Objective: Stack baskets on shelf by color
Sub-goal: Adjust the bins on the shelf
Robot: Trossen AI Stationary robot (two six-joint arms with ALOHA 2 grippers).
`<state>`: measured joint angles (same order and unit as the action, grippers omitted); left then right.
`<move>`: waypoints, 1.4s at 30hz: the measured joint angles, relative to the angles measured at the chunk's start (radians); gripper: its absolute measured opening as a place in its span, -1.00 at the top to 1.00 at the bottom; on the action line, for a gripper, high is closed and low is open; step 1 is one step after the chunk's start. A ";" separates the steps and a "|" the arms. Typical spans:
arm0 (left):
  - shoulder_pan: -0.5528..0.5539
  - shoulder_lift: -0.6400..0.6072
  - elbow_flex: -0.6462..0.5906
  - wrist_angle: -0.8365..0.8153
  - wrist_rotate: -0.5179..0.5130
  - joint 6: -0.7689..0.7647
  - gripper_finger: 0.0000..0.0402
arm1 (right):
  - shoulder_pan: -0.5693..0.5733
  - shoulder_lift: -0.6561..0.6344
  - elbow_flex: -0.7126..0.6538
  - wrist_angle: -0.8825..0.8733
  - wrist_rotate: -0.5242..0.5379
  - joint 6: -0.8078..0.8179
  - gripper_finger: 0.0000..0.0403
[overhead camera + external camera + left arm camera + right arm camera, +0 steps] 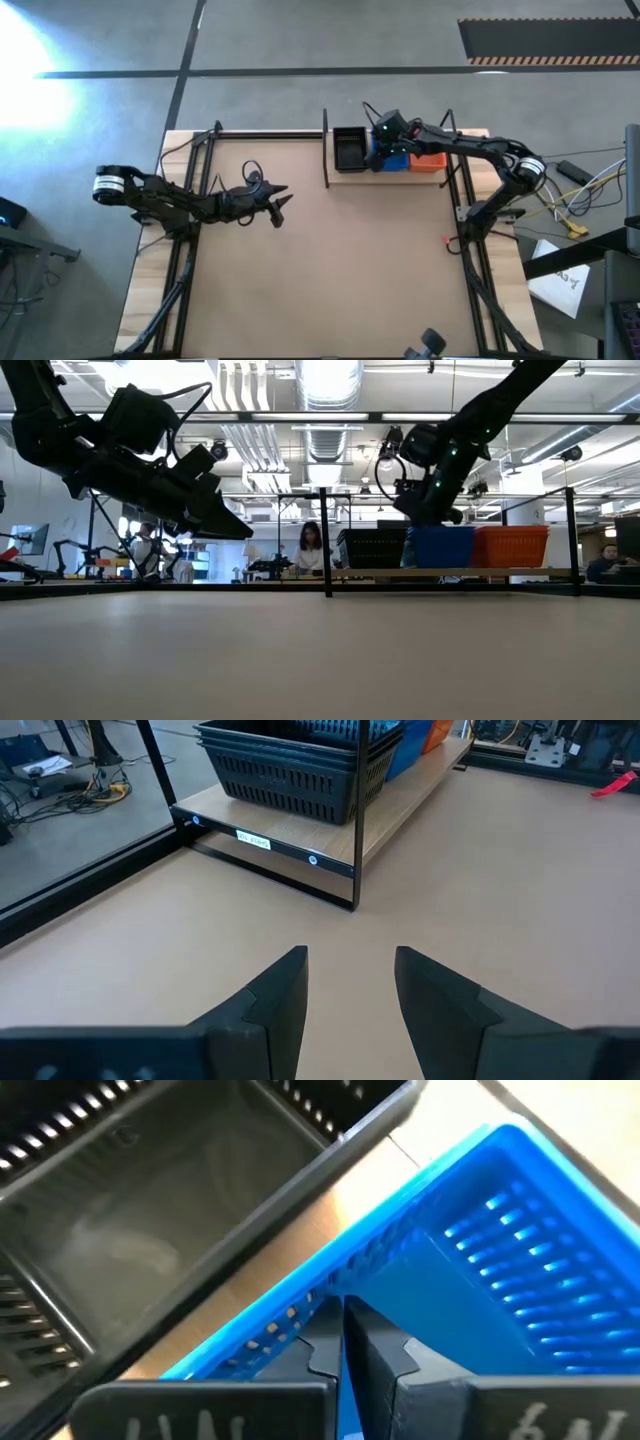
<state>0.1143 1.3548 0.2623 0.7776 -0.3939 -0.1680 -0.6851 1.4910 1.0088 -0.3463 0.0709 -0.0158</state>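
My right tool [343, 1342] is clenched tight, fingers together, sitting on the near wall of the blue basket stack [396, 157] on the shelf [348, 176], which lies at about 1 o'clock on the surface [320, 270]. I can't tell whether a thin bit of the blue rim is pinched between the fingers or the tool just rests against it. The black stack [349, 148] stands just beside the blue one toward 9 o'clock, and the orange stack [430, 160] just beside it toward 3 o'clock, all three colours in a row on the plank. No loose baskets show on the surface, so sorting looks about done in my judgement.

My left tool [348, 988] is released, fingers apart, holding nothing, hovering over the surface at about 9 o'clock, pointed toward the shelf.

To do this step well I'd say: if pinched, let go first; lift straight up off the blue wall, no sideways drag or the stack may skew into the black one; keep clear of the shelf's upright post [328, 542]; the left arm should stay out of the way
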 joint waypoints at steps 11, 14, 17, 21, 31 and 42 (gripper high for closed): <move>0.000 0.000 0.000 0.000 0.000 0.000 0.32 | 0.005 -0.026 0.001 0.029 0.009 -0.106 0.96; 0.000 0.000 0.000 0.000 0.000 0.000 0.32 | 0.013 -0.062 0.001 0.024 0.011 -0.108 0.96; 0.000 0.000 0.000 0.000 0.000 0.000 0.32 | 0.032 -0.118 0.001 -0.009 0.010 -0.108 0.96; 0.000 0.000 0.000 0.000 0.000 0.000 0.32 | 0.057 -0.213 0.001 -0.120 0.007 -0.120 0.96; 0.000 0.000 0.000 0.000 0.000 0.000 0.32 | 0.061 -0.393 -0.004 -0.348 -0.180 -0.130 0.77; 0.000 0.000 0.000 0.000 0.000 0.000 0.32 | 0.061 -0.272 -0.055 -0.243 -0.227 -0.348 0.20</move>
<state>0.1143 1.3548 0.2623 0.7776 -0.3939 -0.1684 -0.6239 1.2187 0.9539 -0.5895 -0.1558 -0.3638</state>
